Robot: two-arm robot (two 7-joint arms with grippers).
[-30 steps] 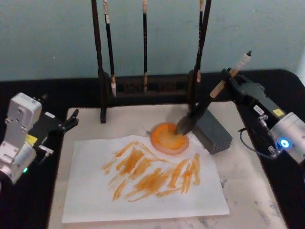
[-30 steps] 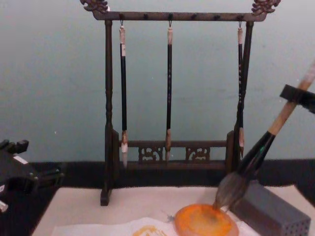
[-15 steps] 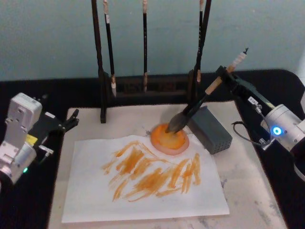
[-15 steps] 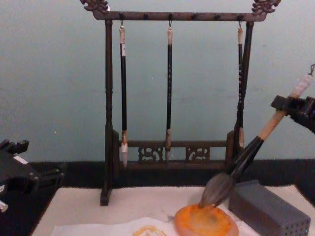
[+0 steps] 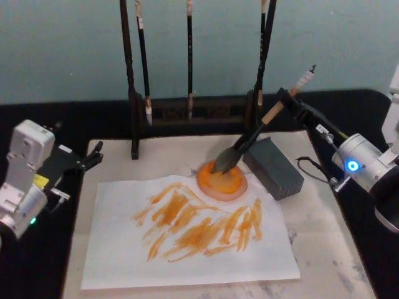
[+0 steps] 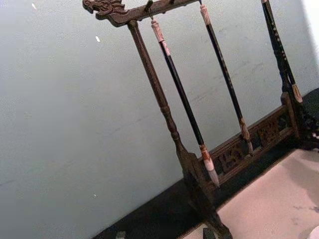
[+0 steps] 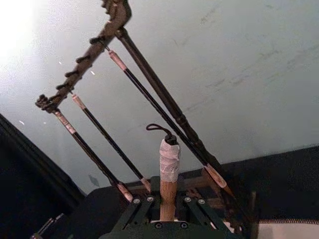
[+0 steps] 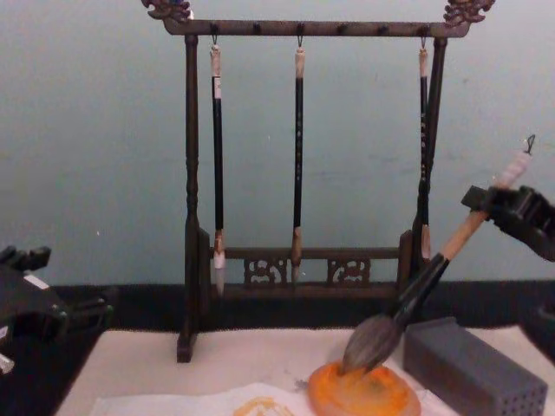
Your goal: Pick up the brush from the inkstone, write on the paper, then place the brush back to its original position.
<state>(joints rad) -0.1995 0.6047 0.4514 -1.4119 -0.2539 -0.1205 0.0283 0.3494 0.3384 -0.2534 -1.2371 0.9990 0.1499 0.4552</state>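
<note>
On the inkstone (image 8: 364, 395), chest view: brush (image 8: 434, 264) touching.

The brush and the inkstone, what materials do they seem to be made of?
Brush: probably a wooden handle, tan and matt, with a black neck; the fat grey tuft looks like soft hair. Inkstone: perhaps glazed ceramic or stone, judging by its glossy orange surface.

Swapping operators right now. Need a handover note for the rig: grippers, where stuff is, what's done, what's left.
Right gripper: shut on the brush, gripping the handle near its top. The brush is tilted, with its tuft touching the inkstone.
Left gripper: open, holding nothing, parked out to the left of the paper.
Paper: flat in front of the inkstone, covered in orange strokes, so the writing looks done.
Left: settle the brush on the inkstone, release, pull the right arm away.
</note>
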